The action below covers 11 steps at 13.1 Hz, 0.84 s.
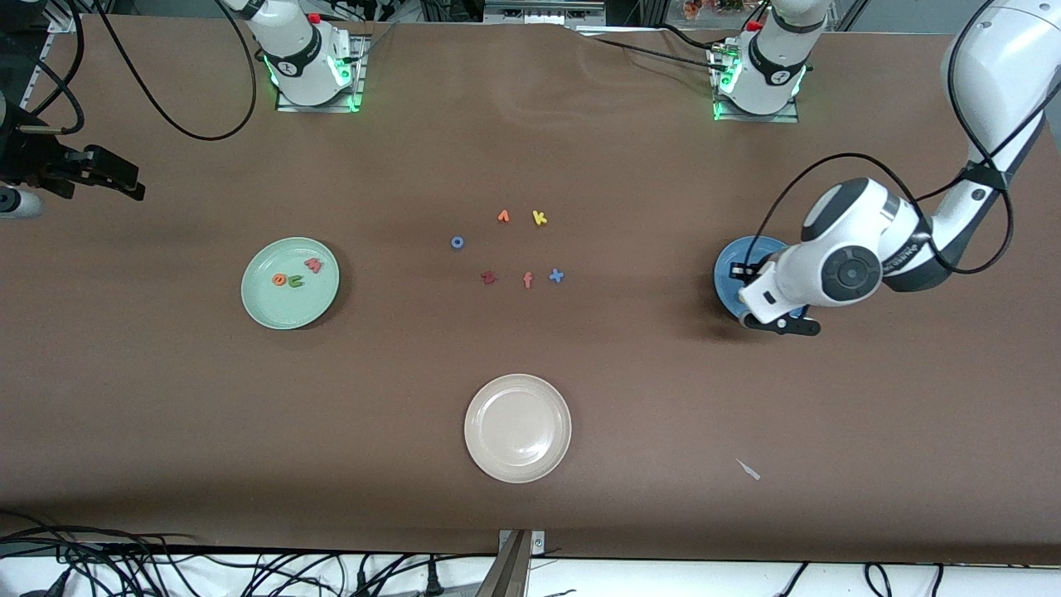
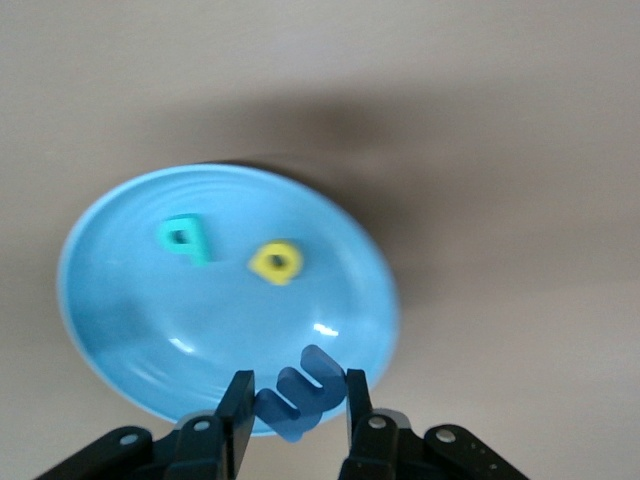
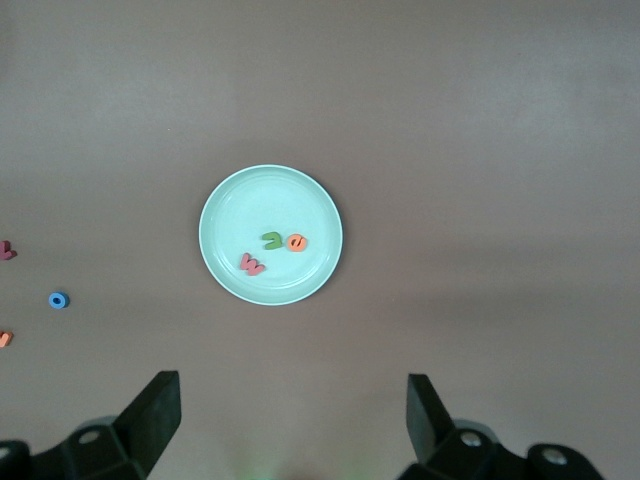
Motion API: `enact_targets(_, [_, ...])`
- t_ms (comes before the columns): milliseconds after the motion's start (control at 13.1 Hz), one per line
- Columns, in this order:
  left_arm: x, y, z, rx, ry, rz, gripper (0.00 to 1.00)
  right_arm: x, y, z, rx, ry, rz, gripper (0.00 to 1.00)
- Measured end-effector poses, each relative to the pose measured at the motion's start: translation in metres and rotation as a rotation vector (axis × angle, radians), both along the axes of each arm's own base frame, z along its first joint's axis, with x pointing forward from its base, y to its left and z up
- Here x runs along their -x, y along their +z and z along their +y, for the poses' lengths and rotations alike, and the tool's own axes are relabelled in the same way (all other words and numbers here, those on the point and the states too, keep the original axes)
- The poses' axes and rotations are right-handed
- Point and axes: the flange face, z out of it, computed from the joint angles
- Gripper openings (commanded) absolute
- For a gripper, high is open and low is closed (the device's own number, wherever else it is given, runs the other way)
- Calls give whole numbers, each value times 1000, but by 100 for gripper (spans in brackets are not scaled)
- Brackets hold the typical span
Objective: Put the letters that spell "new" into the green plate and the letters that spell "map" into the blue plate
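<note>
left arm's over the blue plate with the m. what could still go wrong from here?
1. The left gripper pinches the light-blue "m" over the blue plate's rim, not its middle; released here, it might land on the edge or the table.
2. The foam letter could cling to one of the fingers on opening.
3. A drop farther in might bump the teal "p" or yellow "a".

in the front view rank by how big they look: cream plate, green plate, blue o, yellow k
1. cream plate, though it lies nearest the camera, so its lead is unsure
2. green plate
3. yellow k and blue o, which look about alike
</note>
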Motion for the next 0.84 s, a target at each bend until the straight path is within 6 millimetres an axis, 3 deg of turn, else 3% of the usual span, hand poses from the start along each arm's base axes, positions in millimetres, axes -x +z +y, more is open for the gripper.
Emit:
enact_targets(152, [0, -22, 31, -26, -4, 28, 37, 0, 0, 0, 0, 0, 0, 100])
enact_targets(229, [1, -31, 42, -33, -1, 42, 44, 0, 0, 0, 0, 0, 0, 100])
enact_targets(305, [2, -39, 48, -31, 3, 54, 57, 0, 0, 0, 0, 0, 0, 100])
enact_targets(457, [3, -46, 49, -24, 5, 67, 100, 0, 0, 0, 0, 0, 0, 100])
enact_targets(686, [-4, -39, 49, -21, 12, 47, 100, 1, 0, 0, 0, 0, 5, 100])
enact_targets(838, [-23, -13, 48, -15, 25, -5, 100, 1, -1, 0, 0, 0, 6, 100])
